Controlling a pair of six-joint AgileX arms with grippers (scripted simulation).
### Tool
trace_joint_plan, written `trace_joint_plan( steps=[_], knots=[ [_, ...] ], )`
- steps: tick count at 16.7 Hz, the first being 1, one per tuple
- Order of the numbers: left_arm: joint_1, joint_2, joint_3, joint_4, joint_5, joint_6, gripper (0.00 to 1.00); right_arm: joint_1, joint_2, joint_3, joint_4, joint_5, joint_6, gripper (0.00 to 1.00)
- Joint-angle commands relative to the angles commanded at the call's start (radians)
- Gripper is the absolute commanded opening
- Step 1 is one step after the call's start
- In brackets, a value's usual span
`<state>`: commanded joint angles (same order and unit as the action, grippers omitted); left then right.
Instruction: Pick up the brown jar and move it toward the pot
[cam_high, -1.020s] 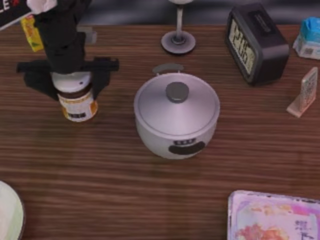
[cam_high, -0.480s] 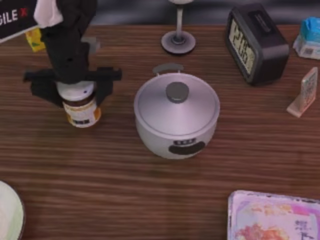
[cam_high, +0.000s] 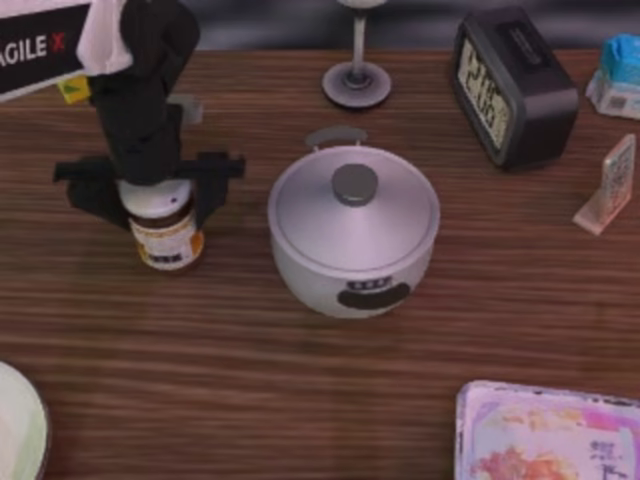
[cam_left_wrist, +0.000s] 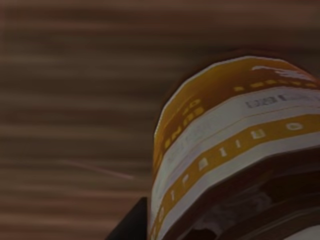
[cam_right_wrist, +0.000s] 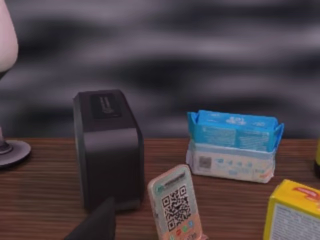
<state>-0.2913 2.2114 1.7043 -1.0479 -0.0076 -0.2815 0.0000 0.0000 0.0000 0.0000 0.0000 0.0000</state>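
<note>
The small cylindrical brown jar (cam_high: 166, 236) with a white lid and a white-and-orange label is gripped at its lid by the left gripper (cam_high: 152, 186), whose black fingers are clamped on either side of it. The jar is seen toward the left side of the wooden table (cam_high: 300, 380), to the left of the large round silver-grey metal pot (cam_high: 352, 226) with a domed lid, and apart from it. In the left wrist view, the jar's label (cam_left_wrist: 225, 145) is shown up close. The right gripper is partly seen at the bottom edge of the right wrist view
</note>
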Motion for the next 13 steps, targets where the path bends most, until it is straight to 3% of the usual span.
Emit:
trace_joint_plan(
  steps=[11,13],
  knots=[
    [0.0,0.0,0.0,0.0,0.0,0.0,0.98,0.0,0.0,0.0,0.0,0.0,0.0,1.0],
    [0.0,0.0,0.0,0.0,0.0,0.0,1.0,0.0,0.0,0.0,0.0,0.0,0.0,1.0]
  ],
)
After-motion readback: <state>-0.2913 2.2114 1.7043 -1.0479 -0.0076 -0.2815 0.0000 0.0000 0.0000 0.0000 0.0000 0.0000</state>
